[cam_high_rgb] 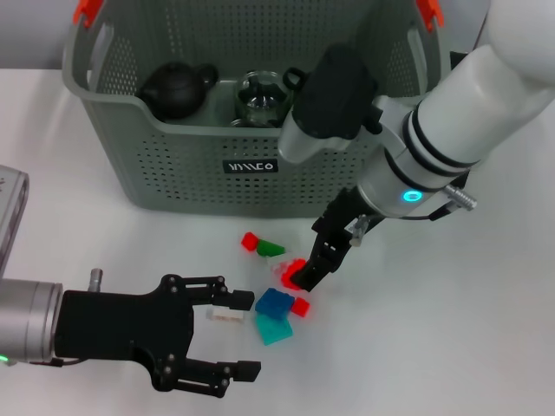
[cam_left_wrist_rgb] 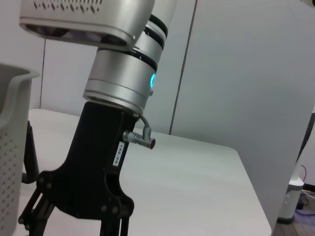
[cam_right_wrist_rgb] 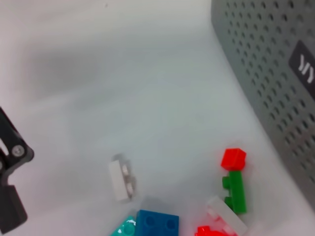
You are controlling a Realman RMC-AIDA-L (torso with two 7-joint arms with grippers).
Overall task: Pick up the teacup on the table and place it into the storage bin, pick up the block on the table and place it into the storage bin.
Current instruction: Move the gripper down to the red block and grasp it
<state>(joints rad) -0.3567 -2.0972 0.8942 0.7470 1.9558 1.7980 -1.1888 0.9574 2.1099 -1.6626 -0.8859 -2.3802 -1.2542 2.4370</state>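
Note:
The grey-green storage bin (cam_high_rgb: 173, 173) stands at the back of the white table. Inside it sit a glass teacup (cam_high_rgb: 260, 97) and a black teapot (cam_high_rgb: 176, 88). In front of the bin lie several small blocks: red (cam_high_rgb: 250, 240), green (cam_high_rgb: 270, 250), blue (cam_high_rgb: 274, 302), teal (cam_high_rgb: 274, 329) and white (cam_high_rgb: 225, 315). My right gripper (cam_high_rgb: 305, 277) reaches down onto a red block (cam_high_rgb: 293, 270) at the cluster's right side. My left gripper (cam_high_rgb: 245, 336) stands open just left of the blocks, level with the white one. The right wrist view shows the white block (cam_right_wrist_rgb: 120, 179), blue block (cam_right_wrist_rgb: 157, 223) and green block (cam_right_wrist_rgb: 235, 191).
The bin's wall (cam_right_wrist_rgb: 275, 73) with its black label sits close behind the blocks. The left wrist view shows the right arm's black gripper body (cam_left_wrist_rgb: 93, 187) and the bin's edge (cam_left_wrist_rgb: 12, 123). The grey device (cam_high_rgb: 9, 208) at the head view's left edge is my left arm's wrist camera.

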